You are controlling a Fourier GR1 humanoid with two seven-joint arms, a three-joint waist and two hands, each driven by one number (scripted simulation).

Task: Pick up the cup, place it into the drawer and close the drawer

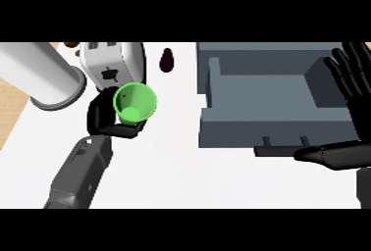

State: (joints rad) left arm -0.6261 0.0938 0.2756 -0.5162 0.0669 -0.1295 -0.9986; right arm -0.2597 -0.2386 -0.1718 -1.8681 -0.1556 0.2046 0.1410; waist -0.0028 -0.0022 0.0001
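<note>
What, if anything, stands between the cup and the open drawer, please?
Nothing visible does. The cup, held in the left hand, has only counter between it and the drawer's left wall. The right hand is open at the drawer's far right side, off that path.

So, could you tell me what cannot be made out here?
Head view:
- green cup: its lower side, hidden by the left hand curled round it.
- right hand: its outer side, cut off by the right edge.
- toaster: its near end, hidden by the cup.
- small dark object: too small to identify.
</note>
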